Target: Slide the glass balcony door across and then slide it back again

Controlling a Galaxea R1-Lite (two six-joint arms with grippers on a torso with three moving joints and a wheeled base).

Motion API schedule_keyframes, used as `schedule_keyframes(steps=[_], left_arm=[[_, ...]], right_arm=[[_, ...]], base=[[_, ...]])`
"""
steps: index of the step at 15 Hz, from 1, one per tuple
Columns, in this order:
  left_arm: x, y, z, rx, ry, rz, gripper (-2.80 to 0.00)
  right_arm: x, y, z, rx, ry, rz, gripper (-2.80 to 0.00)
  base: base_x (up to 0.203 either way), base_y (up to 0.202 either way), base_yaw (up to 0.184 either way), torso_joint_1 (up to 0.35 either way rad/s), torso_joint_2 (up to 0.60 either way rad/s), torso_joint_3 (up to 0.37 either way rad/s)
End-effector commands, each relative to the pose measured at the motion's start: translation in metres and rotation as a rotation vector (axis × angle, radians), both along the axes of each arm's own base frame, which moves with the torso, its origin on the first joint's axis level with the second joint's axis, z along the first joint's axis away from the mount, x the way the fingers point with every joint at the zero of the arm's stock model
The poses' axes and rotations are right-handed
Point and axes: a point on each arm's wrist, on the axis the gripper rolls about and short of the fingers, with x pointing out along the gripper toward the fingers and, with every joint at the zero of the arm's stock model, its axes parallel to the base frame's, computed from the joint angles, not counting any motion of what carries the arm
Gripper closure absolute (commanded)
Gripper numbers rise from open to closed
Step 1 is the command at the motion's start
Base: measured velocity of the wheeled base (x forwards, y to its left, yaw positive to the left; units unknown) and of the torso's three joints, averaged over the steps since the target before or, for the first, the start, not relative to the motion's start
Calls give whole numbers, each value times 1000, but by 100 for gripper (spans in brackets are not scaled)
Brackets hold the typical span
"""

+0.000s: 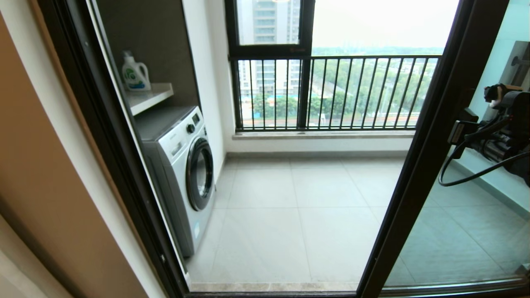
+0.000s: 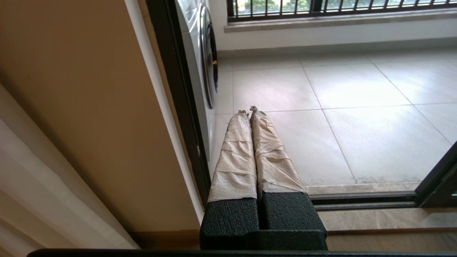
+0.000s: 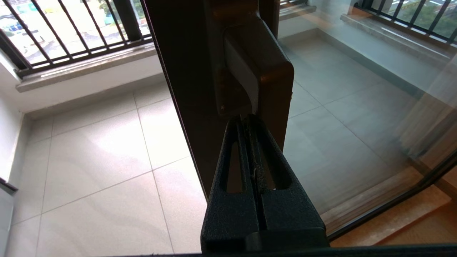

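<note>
The glass balcony door (image 1: 430, 145) stands slid over to the right, its dark brown frame edge running slantwise and its glass pane (image 1: 476, 231) to the right of that edge. The doorway to the left of it is open. The dark bar handle (image 3: 264, 67) sits on the frame. My right gripper (image 3: 246, 119) is shut, its tips against the lower end of the handle, with nothing held between them; in the head view my right gripper (image 1: 472, 142) reaches in from the right. My left gripper (image 2: 248, 111) is shut and empty, its taped fingers low beside the left door jamb.
A white washing machine (image 1: 186, 174) stands at the balcony's left, under a shelf with a detergent bottle (image 1: 134, 74). A window with black railing bars (image 1: 331, 91) closes the far side. The left jamb (image 1: 112, 145) and floor track (image 2: 360, 200) border the opening.
</note>
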Motion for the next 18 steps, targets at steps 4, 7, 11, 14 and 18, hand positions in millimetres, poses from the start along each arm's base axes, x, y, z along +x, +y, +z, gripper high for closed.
schedule_keyframes(steps=[4,7,11,14,18], left_arm=[[0,0,0,1,2,1,0],[0,0,0,1,2,0,0],[0,0,0,1,2,1,0],[0,0,0,1,2,0,0],[0,0,0,1,2,1,0]], right_arm=[[-4,3,8,-4,-31,8,0],[-16,16,26,-11,-87,59,0],[-55,51,53,-14,-165,179,0],[-98,69,63,-19,-205,244,0],[-175,77,64,-113,-213,302,0]], base=[[0,0,0,0,0,0],[0,0,0,0,0,0],[0,0,0,0,0,0],[0,0,0,0,0,0],[0,0,0,0,0,0]])
